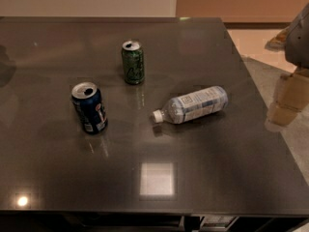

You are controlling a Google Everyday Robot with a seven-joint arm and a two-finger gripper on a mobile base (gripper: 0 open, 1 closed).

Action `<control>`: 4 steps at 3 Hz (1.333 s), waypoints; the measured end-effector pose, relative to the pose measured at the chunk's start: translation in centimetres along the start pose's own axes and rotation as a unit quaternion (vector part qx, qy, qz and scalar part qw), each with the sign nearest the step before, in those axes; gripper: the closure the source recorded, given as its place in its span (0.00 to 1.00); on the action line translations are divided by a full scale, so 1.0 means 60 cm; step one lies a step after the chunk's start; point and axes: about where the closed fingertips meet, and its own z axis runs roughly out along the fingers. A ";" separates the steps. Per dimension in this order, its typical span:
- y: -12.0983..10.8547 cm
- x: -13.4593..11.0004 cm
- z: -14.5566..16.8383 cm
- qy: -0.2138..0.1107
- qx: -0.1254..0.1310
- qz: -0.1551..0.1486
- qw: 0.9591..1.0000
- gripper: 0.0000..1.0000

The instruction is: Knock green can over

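The green can (133,62) stands upright on the dark grey table (203,178), towards the back middle, with its silver top open. My gripper (286,99) shows as a pale blurred shape at the right edge of the view, beyond the table's right side and far from the green can. It holds nothing that I can see.
A dark blue can (90,108) stands upright to the front left of the green can. A clear plastic bottle (193,104) with a white cap lies on its side to the front right of the green can. The table's right edge runs near the gripper.
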 end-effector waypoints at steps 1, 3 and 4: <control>0.000 0.000 0.000 0.000 0.000 0.000 1.000 0.00; -0.057 -0.087 0.038 -0.056 -0.018 0.001 0.998 0.00; -0.094 -0.156 0.068 -0.093 -0.025 -0.001 0.995 0.00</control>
